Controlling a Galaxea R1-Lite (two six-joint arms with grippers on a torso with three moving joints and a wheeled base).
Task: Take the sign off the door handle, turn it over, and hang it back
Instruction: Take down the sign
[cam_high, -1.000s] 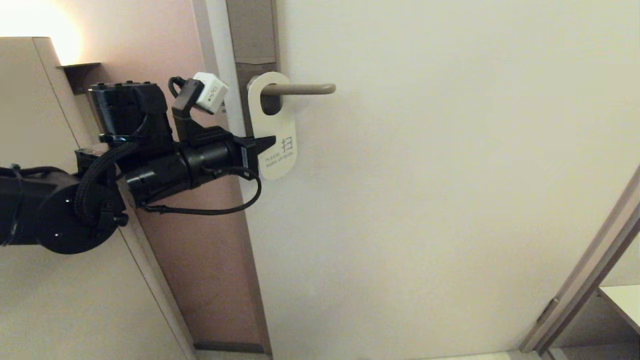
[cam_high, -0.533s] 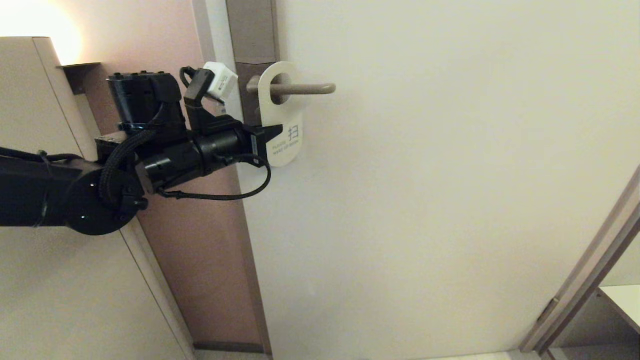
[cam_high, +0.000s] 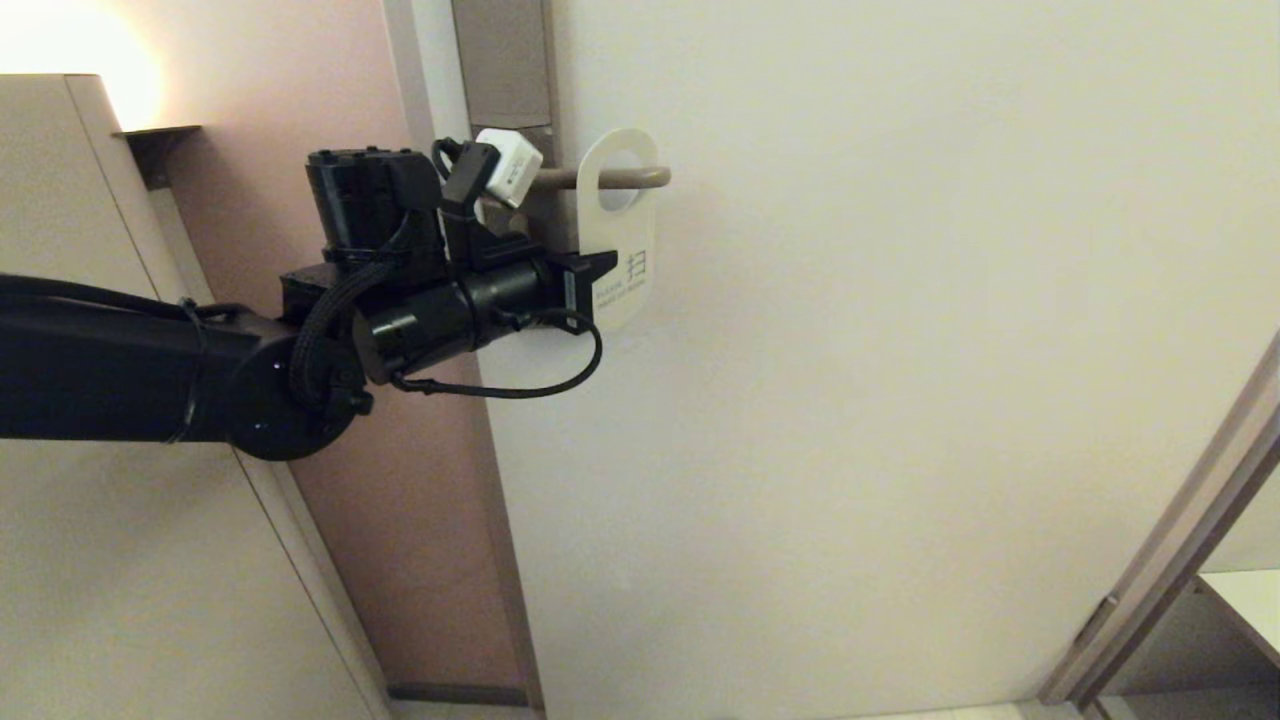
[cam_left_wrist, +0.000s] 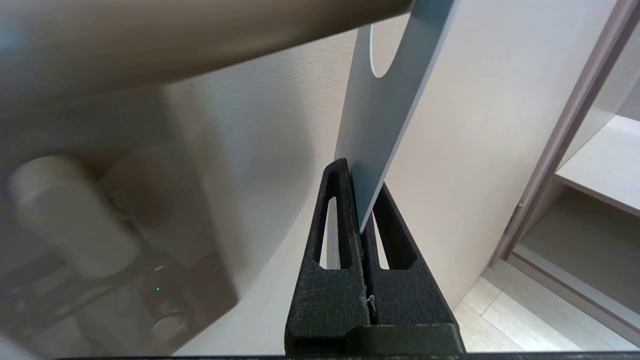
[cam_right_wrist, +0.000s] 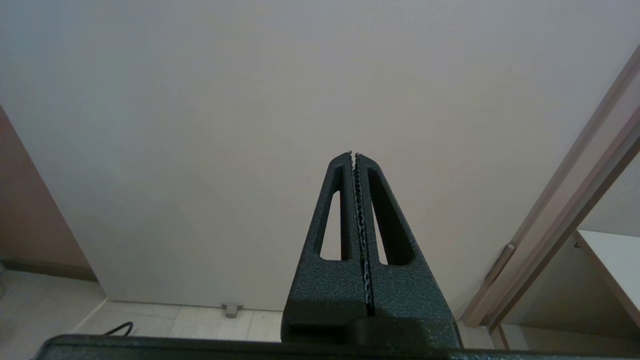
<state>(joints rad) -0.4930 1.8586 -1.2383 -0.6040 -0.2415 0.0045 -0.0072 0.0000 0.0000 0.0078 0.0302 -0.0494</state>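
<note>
Against pale door (cam_high: 900, 350), left hand (cam_high: 608, 272) — clamped tight — pinches sign (cam_high: 622, 240) on door handle (cam_high: 640, 178).

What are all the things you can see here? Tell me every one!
sign: one, white face showing, hole around the door handle near its free end, pinched at its left side edge.
door handle: one, beige-bronze, level bar on the door.
door: one, cream, fills most of the head view.
backplate: one, brown, behind the handle's base.
lamp glow: one, warm yellow, upper corner.
left end effector: one, black, shut on the sign.
right end effector: one, black, shut, empty, facing the door.
</note>
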